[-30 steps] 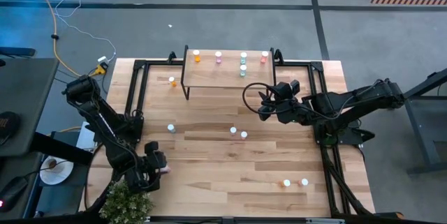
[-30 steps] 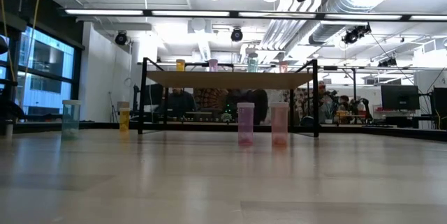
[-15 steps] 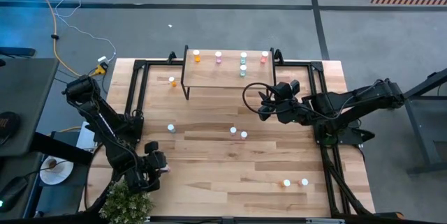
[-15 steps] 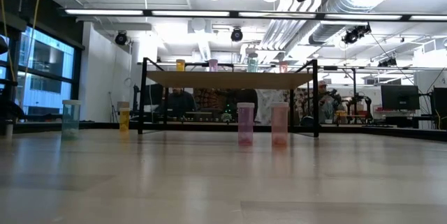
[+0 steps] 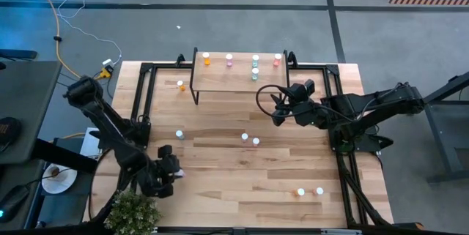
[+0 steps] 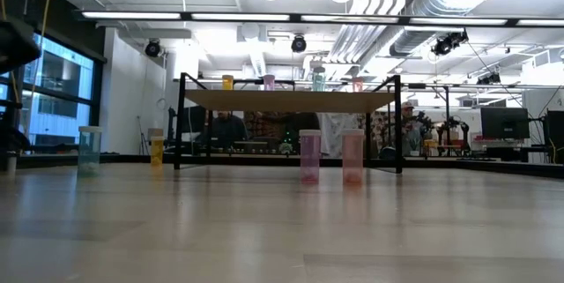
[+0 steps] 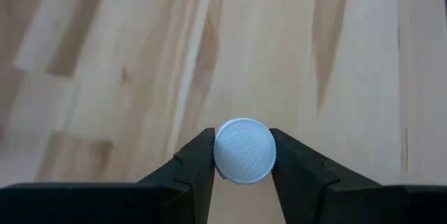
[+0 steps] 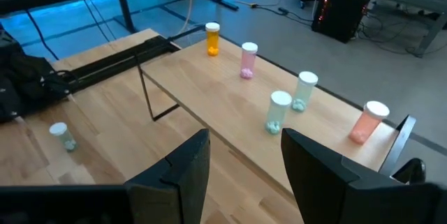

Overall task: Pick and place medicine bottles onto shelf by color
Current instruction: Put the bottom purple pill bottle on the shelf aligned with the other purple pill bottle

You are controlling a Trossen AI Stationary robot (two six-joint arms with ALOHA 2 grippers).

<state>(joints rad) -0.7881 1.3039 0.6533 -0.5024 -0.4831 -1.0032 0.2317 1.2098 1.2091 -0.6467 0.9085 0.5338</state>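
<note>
My left gripper point(image 5: 174, 171), at the table's near left, is shut on a white-capped medicine bottle point(image 7: 243, 151); the cap hides its body. My right gripper point(image 8: 244, 172) hangs open and holds nothing, high over the table just right of the shelf point(image 5: 238, 77). On the shelf stand an orange bottle point(image 8: 213, 39), a pink one point(image 8: 248, 59), two teal ones point(image 8: 278, 111) and a red one point(image 8: 368, 121). Still on the tabletop are an orange bottle point(image 5: 181, 85), a teal one point(image 5: 179, 134), two at the middle point(image 5: 250, 140) and two near the front right point(image 5: 310, 191). My left gripper pinches the bottle's white cap point(image 7: 225, 155) between its two fingers, one on each side of the rim. The fingers slant down from the table's left. I see the cap top-on, so I cannot tell whether the bottle's base is off the wood.
A small green plant point(image 5: 132, 213) stands at the table's near left corner, close in front of my left arm. A black frame point(image 5: 143, 99) runs along the table's sides. There is bare wood between the loose bottles in the middle of the table.
My left gripper has swung a little toward the table's right edge, carrying the bottle with it.
</note>
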